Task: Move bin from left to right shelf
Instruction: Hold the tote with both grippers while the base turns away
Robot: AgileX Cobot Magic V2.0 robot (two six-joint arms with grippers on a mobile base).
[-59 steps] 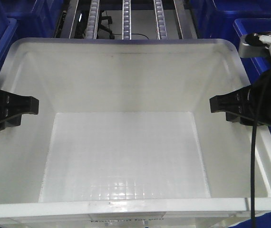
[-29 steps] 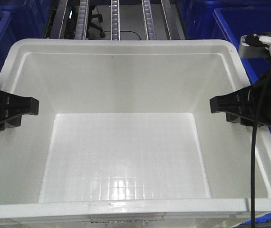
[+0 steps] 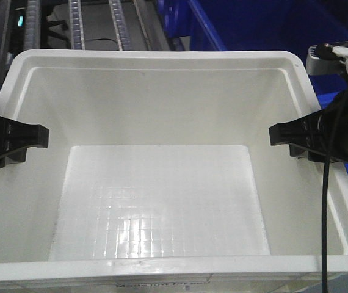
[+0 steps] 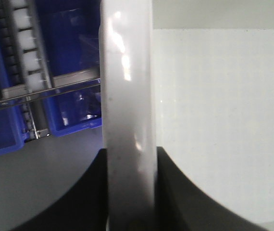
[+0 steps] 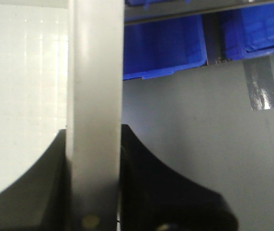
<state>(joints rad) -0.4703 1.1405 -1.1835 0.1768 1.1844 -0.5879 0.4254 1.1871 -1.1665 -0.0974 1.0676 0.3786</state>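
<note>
Bin [image 3: 162, 91] fills front view, open side up, blue crates [image 3: 265, 24] and roller rails [image 3: 76, 24] behind it. Left gripper [image 3: 21, 137] straddles its left wall, right gripper [image 3: 302, 135] its right wall. Left wrist: jaws clamped on rim [image 4: 127, 96]. Right wrist: same, jaws pinching rim.

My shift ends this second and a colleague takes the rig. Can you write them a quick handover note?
Left tool: shut on the left wall of the large white rectangular plastic crate.
Right tool: shut on its right wall.
The crate is empty, held between both arms, grey floor beneath its sides; dark blue plastic crates stand behind.
Done: pickup.
Left: carry it to the right shelf, set it down, release.
</note>
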